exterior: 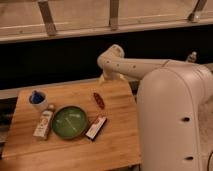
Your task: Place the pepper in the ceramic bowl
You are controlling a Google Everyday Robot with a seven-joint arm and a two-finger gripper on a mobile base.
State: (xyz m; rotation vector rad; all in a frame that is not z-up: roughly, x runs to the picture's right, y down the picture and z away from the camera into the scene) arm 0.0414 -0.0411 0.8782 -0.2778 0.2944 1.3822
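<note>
The pepper [98, 100], slim, dark red and glossy, lies on the wooden table [117, 147] right of centre. The green ceramic bowl [56, 117] sits to its lower left, a short gap away, with nothing in it. My white arm reaches from the bulky body on the right to an elbow [114, 56] above the table's far edge. The gripper [105, 77] hangs under that elbow, mostly hidden, behind and above the pepper. It is open and holds nothing.
A flat red-and-white packet [96, 127] lies just right of the bowl. A small bottle [43, 124] lies to the bowl's left, and a white cup with a blue inside [37, 99] stands at the far left. A dark wall and railing run behind the table.
</note>
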